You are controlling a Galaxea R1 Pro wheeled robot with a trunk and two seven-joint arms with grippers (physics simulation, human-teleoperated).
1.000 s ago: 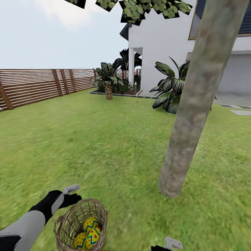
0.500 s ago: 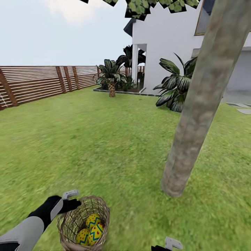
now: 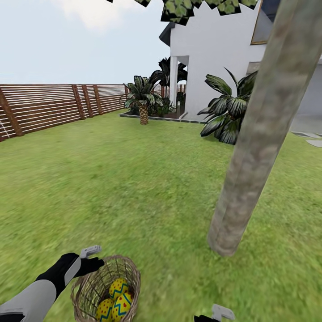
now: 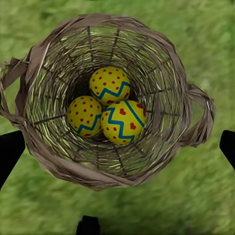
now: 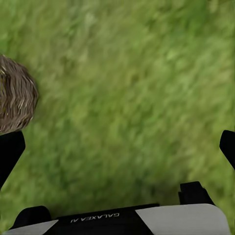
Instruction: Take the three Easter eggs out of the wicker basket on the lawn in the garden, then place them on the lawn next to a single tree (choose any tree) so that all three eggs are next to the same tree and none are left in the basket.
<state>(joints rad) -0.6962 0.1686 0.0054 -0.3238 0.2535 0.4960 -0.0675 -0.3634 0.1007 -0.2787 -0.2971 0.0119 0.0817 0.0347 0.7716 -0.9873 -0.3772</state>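
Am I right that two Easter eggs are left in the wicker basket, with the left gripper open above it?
Not quite: the left wrist view shows three Easter eggs in the wicker basket. The left gripper is indeed open above it.

The round brown wicker basket (image 3: 106,288) stands upright on the green lawn (image 3: 134,179), near and left in the scene, with a loop handle on each side. Three yellow Easter eggs (image 4: 110,105) with blue zigzag bands and red dots lie clustered and touching at its bottom. The tree (image 3: 255,138), its thick mottled grey-brown trunk leaning, rises from the grass farther off to the right.
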